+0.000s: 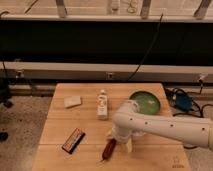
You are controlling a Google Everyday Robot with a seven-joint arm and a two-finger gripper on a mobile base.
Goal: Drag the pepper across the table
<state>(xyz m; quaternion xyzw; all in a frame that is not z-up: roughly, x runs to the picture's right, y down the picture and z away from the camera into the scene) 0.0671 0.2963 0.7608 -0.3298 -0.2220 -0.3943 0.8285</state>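
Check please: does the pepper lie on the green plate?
No, the pepper lies on the bare table near its front edge, right beside the gripper, and apart from the green plate.

We only get one view here, so there's no second angle to overlap with. It sits up high on the near side and looks down at a slant across the tabletop (56, 120) toward the dark back wall (90, 45). Middling distance: nearly the whole tabletop fits, with its front edge running off the bottom and a strip of floor (20, 117) on the left. The arm (165, 126) enters from the right edge, and the claw (119, 136) sits low in frame, just beside the pepper (108, 148).
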